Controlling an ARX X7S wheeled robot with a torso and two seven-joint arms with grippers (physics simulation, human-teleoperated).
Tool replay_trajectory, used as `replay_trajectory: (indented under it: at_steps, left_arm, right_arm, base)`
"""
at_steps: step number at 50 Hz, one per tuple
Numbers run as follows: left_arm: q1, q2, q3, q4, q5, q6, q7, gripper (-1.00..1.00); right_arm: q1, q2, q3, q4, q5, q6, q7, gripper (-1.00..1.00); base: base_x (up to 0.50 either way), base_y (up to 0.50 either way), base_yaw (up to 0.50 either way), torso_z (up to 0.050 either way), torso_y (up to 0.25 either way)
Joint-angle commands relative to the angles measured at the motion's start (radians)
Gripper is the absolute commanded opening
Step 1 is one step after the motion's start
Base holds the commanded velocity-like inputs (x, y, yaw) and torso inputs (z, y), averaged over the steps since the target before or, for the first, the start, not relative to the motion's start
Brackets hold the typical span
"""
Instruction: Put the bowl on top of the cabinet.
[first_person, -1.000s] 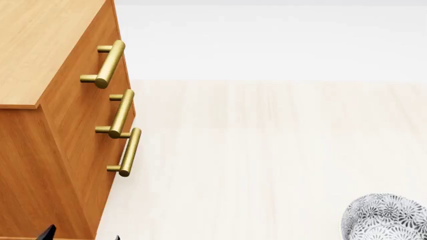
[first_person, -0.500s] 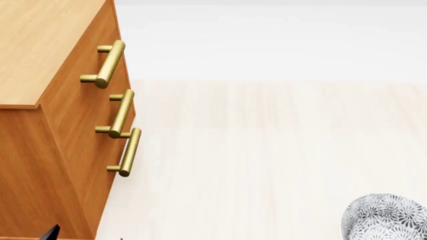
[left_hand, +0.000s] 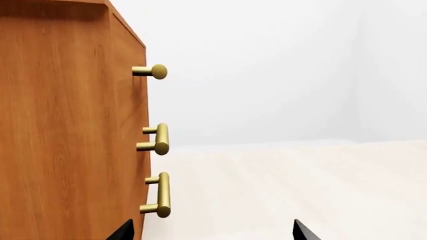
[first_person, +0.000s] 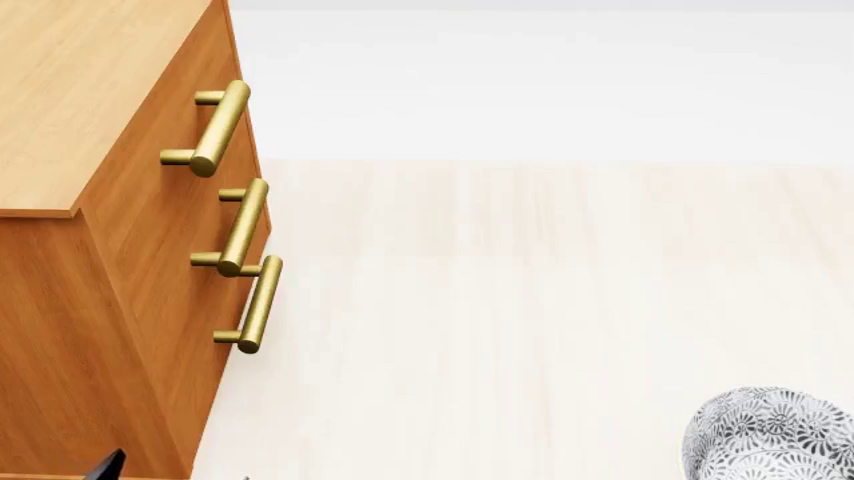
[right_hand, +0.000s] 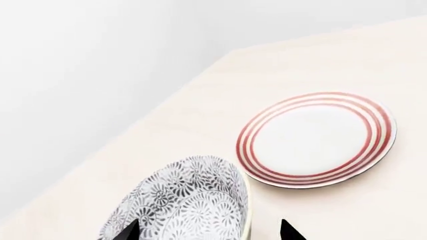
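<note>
The bowl (first_person: 771, 436), white with a dense black-grey floral pattern, stands on the pale floor at the head view's lower right. In the right wrist view the bowl (right_hand: 190, 197) stands upright. My right gripper (right_hand: 210, 233) is open, its two dark tips set wide on either side of the bowl's near wall and pale rim. The orange-brown cabinet (first_person: 94, 120) with brass bar handles (first_person: 220, 125) fills the head view's left. My left gripper (left_hand: 213, 234) is open beside the cabinet (left_hand: 67, 130) front corner, holding nothing. Both left fingertips show low in the head view.
A flat white plate with red rings (right_hand: 313, 140) lies on the floor just beyond the bowl. White walls stand behind the pale wooden floor (first_person: 534, 280). The cabinet's handles (left_hand: 162, 192) stick out close to my left gripper.
The left fingertips at the head view's bottom edge have shifted slightly to the right. The bowl and cabinet have not moved.
</note>
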Motion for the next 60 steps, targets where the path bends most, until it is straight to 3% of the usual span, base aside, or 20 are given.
replay_trajectory:
  at_steps: [1,8,60]
  left_arm:
    - [-0.002,-0.002,0.004,-0.006,-0.002,0.007,-0.002,1.0]
    - [-0.001,-0.004,0.006,-0.004,-0.003,0.01,-0.004,1.0]
    - [-0.007,-0.018,0.023,-0.01,-0.013,0.019,-0.017,1.0]
  right_arm:
    - [0.058,0.018,-0.005,0.061,0.042,0.059,0.016,1.0]
    - [0.091,0.007,0.024,0.11,0.045,0.058,0.063,1.0]
    - [0.328,0.037,-0.022,0.461,0.143,0.204,-0.005,1.0]
  base:
    - [0.0,0.0,0.0,0.0,0.0]
    - [0.0,0.0,0.0,0.0,0.0]
    - [0.0,0.0,0.0,0.0,0.0]
